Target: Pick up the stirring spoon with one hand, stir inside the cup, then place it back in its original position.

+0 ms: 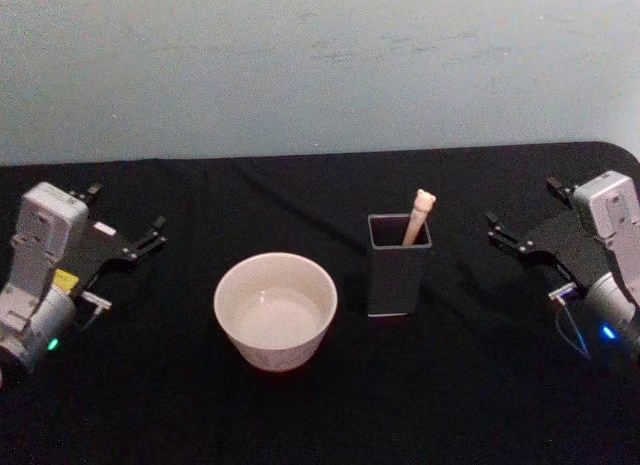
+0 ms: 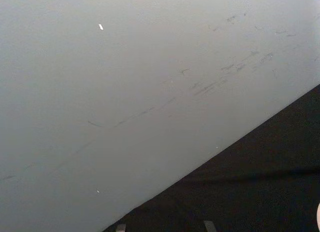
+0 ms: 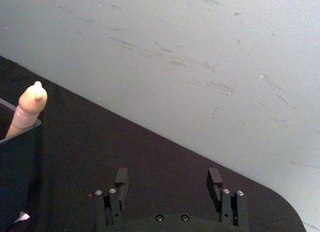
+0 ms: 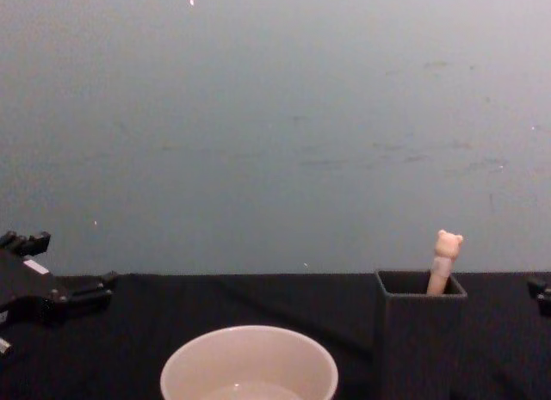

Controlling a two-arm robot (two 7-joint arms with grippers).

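Your right claw (image 1: pixel 522 203) sits out at the right side of the tabletop (image 1: pixel 180 405), its jaws spread wide with nothing between them. Its fingers (image 3: pixel 121 178) point in towards the middle and slightly away from you. Your left claw (image 1: pixel 125 210) mirrors it at the left side, also spread apart and holding nothing, angled in towards the centre. The far edge of the tabletop runs straight along the pale wall (image 1: pixel 320 65) and rounds off at the far right corner, close behind the right claw. The cup (image 1: pixel 280 353) stands in the middle. The holder (image 1: pixel 398 280) stands just to its right, upright, with a narrow strip of black cloth between them. The spoon (image 1: pixel 418 217) stands in the holder, leaning into its far right corner, with the bear head above the rim and the bowl hidden inside. You have bare cloth between each claw and the nearest item: the right claw to the holder, the left claw to the cup. A wide bare band also lies in front of the cup.
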